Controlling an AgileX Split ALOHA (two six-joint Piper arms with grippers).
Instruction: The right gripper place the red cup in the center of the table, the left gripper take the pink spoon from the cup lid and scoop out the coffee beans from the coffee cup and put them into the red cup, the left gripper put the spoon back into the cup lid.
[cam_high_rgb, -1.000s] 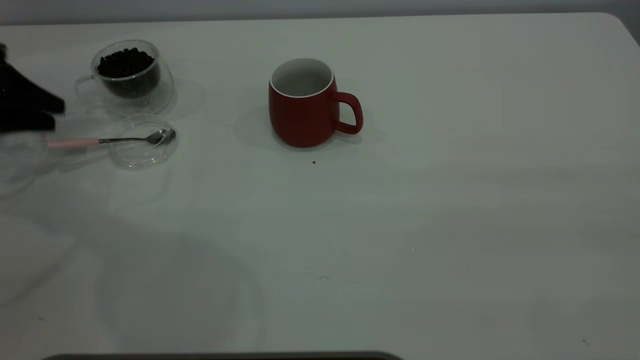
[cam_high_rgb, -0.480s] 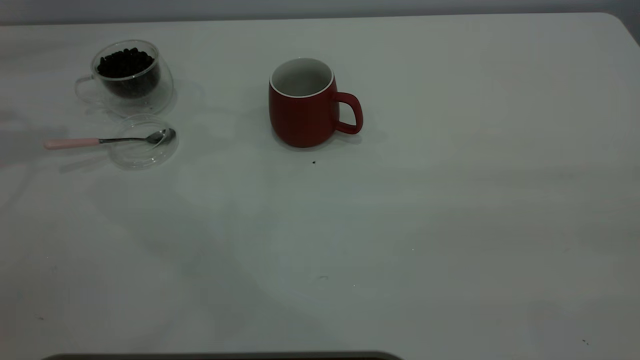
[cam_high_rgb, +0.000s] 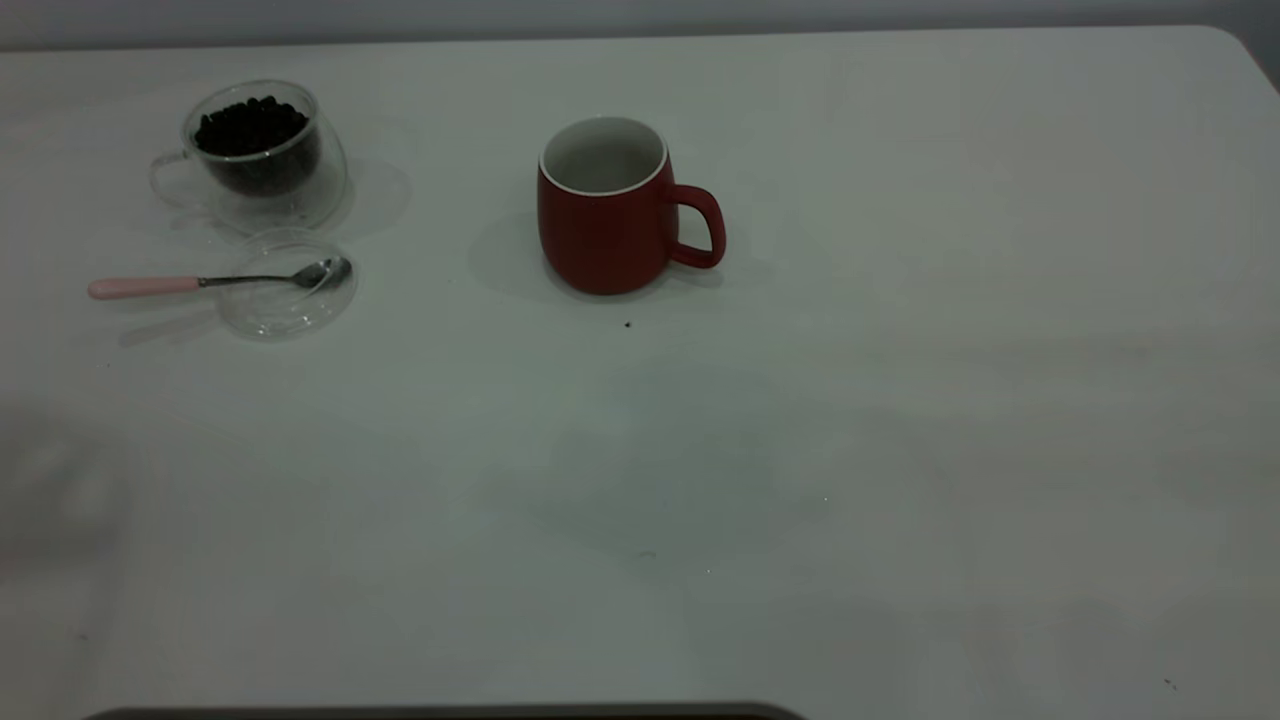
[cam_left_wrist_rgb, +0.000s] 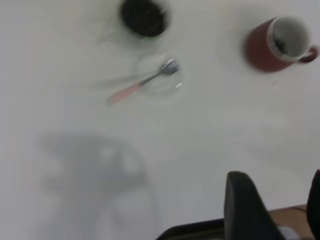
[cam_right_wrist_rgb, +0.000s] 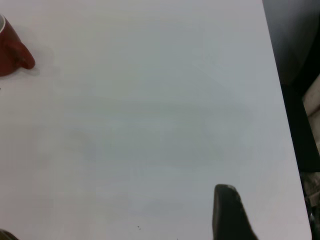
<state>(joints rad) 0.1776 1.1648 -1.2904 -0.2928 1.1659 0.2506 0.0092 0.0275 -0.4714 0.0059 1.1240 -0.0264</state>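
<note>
The red cup (cam_high_rgb: 608, 215) stands upright near the middle of the table (cam_high_rgb: 800, 450), handle to the right. In the left wrist view the red cup (cam_left_wrist_rgb: 272, 44) has a few dark beans inside. The coffee cup (cam_high_rgb: 262, 155) at far left holds coffee beans (cam_high_rgb: 250, 125). The pink spoon (cam_high_rgb: 200, 283) lies with its bowl on the cup lid (cam_high_rgb: 290, 295) and its handle in the air over the table. My left gripper (cam_left_wrist_rgb: 280, 205) is open and empty, high above the table's near side, out of the exterior view. My right gripper (cam_right_wrist_rgb: 227, 210) hovers over bare table to the right of the red cup (cam_right_wrist_rgb: 12, 47).
A small dark speck (cam_high_rgb: 628, 324) lies on the table just in front of the red cup. The table's right edge (cam_right_wrist_rgb: 280, 100) runs close to the right gripper, with dark floor beyond it.
My left gripper stood by the spoon's handle at the exterior view's left edge a second ago. It has pulled away out of that view. The spoon stays on the lid.
</note>
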